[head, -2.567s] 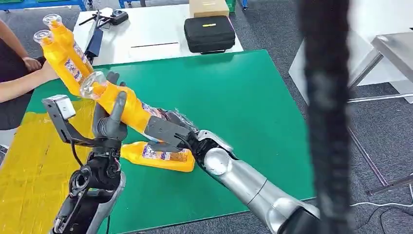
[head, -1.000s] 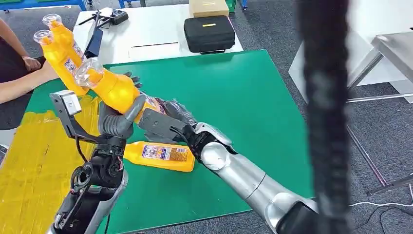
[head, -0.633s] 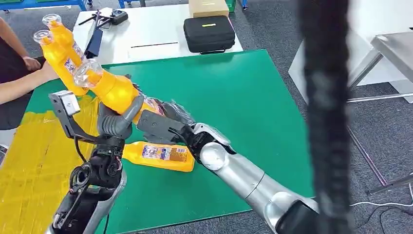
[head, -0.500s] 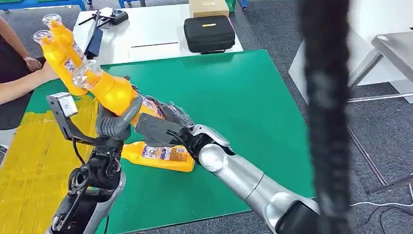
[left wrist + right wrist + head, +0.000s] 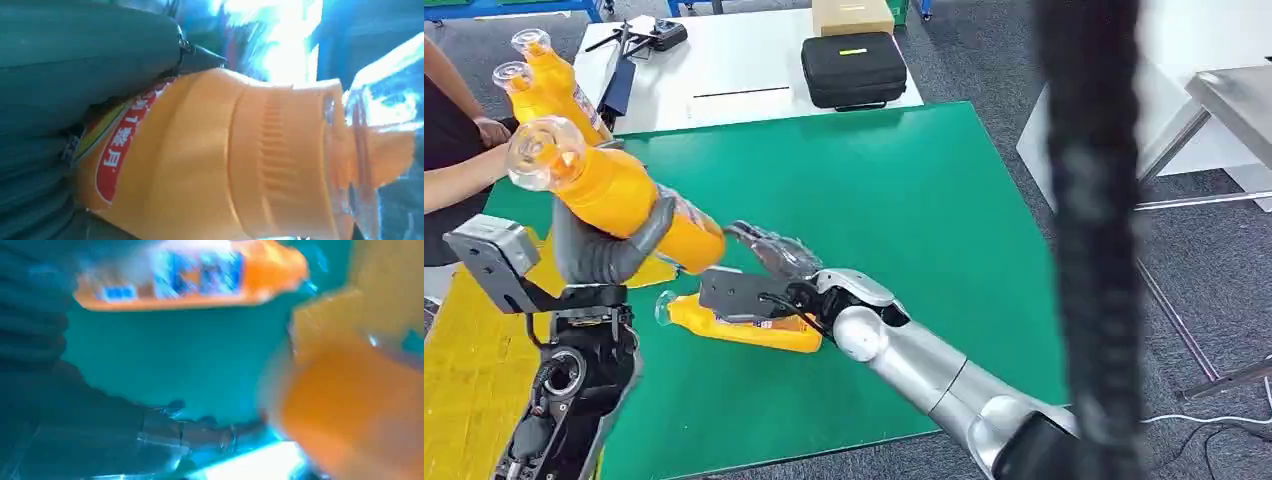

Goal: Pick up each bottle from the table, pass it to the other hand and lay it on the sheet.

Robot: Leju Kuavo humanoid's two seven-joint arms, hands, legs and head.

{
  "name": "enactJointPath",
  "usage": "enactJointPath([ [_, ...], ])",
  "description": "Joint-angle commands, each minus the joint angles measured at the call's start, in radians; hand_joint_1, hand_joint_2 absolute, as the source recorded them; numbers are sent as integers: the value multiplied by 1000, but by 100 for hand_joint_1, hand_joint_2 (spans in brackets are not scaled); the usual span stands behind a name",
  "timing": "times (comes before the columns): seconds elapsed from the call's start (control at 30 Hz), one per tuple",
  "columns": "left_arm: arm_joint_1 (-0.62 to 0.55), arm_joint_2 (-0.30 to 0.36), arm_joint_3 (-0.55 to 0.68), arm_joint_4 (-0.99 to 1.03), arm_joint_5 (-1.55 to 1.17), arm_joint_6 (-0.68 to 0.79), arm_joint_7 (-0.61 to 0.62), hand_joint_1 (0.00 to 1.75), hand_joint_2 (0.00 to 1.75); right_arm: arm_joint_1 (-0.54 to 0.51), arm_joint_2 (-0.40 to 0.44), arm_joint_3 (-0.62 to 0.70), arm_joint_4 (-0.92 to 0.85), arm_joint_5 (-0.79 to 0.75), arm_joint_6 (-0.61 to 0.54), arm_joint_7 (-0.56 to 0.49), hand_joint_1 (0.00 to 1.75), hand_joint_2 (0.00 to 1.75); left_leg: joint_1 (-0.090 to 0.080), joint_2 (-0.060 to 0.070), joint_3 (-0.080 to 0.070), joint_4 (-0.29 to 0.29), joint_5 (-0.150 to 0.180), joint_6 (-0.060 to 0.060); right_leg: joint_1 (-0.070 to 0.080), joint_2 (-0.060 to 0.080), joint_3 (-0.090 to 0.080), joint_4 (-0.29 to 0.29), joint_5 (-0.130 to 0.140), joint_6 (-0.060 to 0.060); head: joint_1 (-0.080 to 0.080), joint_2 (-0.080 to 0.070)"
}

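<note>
The left hand [image 5: 609,250] grips an orange bottle [image 5: 614,195] around its lower body, thick grey thumb across the front, and holds it tilted above the table with its clear cap [image 5: 544,152] up and toward the far left. In the left wrist view the same bottle [image 5: 225,160] shows its red label tucked under the grey thumb, with the ribbed shoulder and clear cap beyond.

Just right of it, the right hand [image 5: 769,255] holds nothing: its fingers are spread and apart from the gripped bottle's base, hanging over the green table [image 5: 904,200]. The right wrist view is blurred, showing dark fingers [image 5: 200,432] extended with nothing between them.

Directly below the right hand, a second orange bottle [image 5: 744,322] lies on its side on the green surface, cap toward the left hand. Beside the left hand, on its outer side, is the yellow sheet [image 5: 464,370].

Beyond the left hand, two more orange bottles [image 5: 539,85] stand by a person's forearm [image 5: 459,180] at the table's far left corner.

Farther still, on a white table [image 5: 724,70], rest a black case [image 5: 854,68] and a cardboard box [image 5: 852,15].
</note>
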Motion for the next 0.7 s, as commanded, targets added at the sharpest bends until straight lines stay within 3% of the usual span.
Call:
enactJointPath([
  [0.03,-110,142,96,284,-611,135,77,175,175,-17,-37,37,95,62,31,3,0,0,0,1,7,-1,-2,-4,1,-1,7,0,-2,-1,0,0],
  [0.17,-166,174,92,484,-884,157,124,175,175,-32,-33,43,96,62,33,4,0,0,0,0,5,-1,0,-3,0,-1,4,0,-1,-1,1,0],
  [0.5,-194,163,72,577,-922,137,138,175,175,-31,-40,42,94,56,36,7,0,0,1,-1,5,1,-2,-4,2,-2,6,1,-2,-2,1,0],
  [0.53,-208,176,46,605,-997,93,193,175,175,-32,-39,44,94,57,34,5,0,0,1,0,4,1,-1,-3,1,-1,4,1,-1,-2,0,0],
  [0.7,-300,155,-73,938,-1087,-25,239,175,175,-48,-25,58,104,44,51,14,0,0,0,-2,7,0,-1,-5,1,-4,7,1,-2,-2,1,0],
])
